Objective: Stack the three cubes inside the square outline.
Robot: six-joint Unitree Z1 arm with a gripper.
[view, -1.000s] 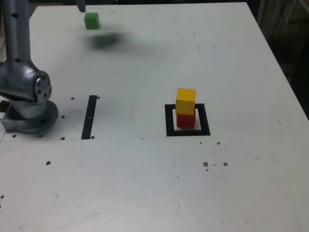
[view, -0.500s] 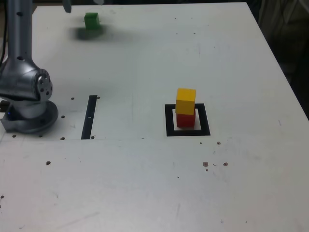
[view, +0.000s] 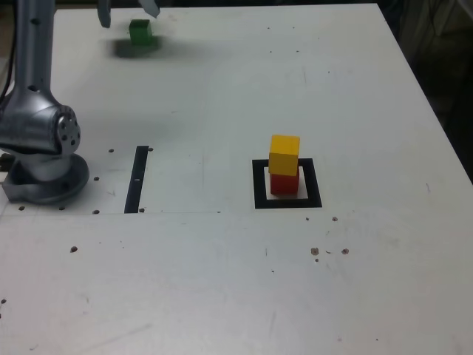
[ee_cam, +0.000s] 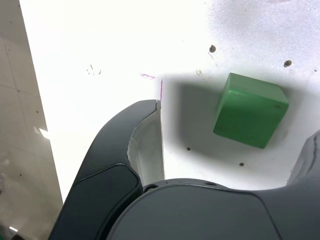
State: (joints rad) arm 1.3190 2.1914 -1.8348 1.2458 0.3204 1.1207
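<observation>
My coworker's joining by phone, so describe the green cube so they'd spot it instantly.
On the white table, look to the far edge in the exterior view, toward its left corner. The small solid green cube sits there under the open gripper, alone, unlike the yellow and red cubes stacked in the black square outline.

white tabletop (view: pixel 355 266) with dark specks, dark area beyond its edge, tan floor (ee_cam: pixel 20 120) below
</observation>
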